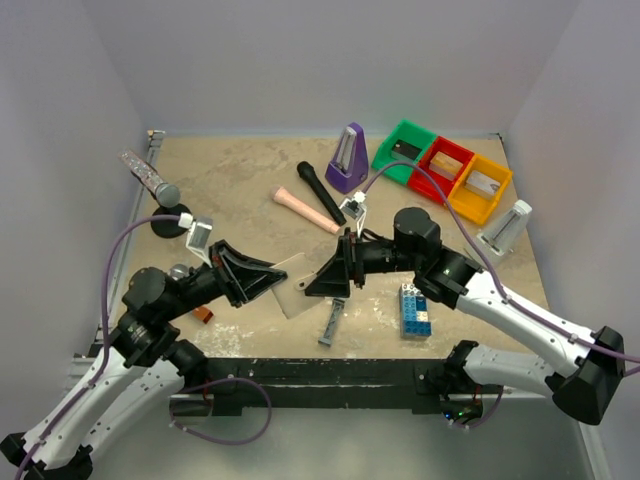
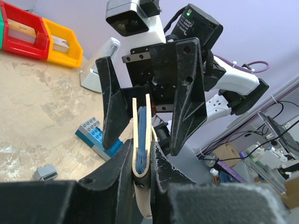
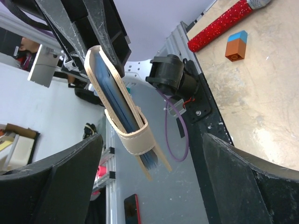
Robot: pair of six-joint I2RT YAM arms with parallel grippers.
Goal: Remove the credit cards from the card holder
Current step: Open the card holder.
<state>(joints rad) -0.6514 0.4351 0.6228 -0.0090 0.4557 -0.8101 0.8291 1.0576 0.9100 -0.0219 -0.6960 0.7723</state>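
Note:
The card holder (image 1: pixel 292 285) is closed, pale tan outside with blue inside, held above the table's front middle. My left gripper (image 1: pixel 268 276) is shut on its folded edge (image 2: pixel 141 126). My right gripper (image 1: pixel 322 280) is open, its fingers (image 2: pixel 187 93) on either side of the holder's free end without touching it (image 3: pixel 112 102). No card shows in the holder. A black flat rectangle (image 1: pixel 405 148) lies in the green bin, a tan one (image 1: pixel 447 162) in the red bin, a greyish one (image 1: pixel 483 183) in the yellow bin.
A blue-and-white brick stack (image 1: pixel 415 310) and a narrow grey bar (image 1: pixel 332 322) lie at the front. A purple metronome (image 1: pixel 347 158), black microphone (image 1: pixel 320 192) and pink handle (image 1: pixel 305 210) lie behind. A glitter microphone on a stand (image 1: pixel 150 175) is left, a white holder (image 1: pixel 505 228) right.

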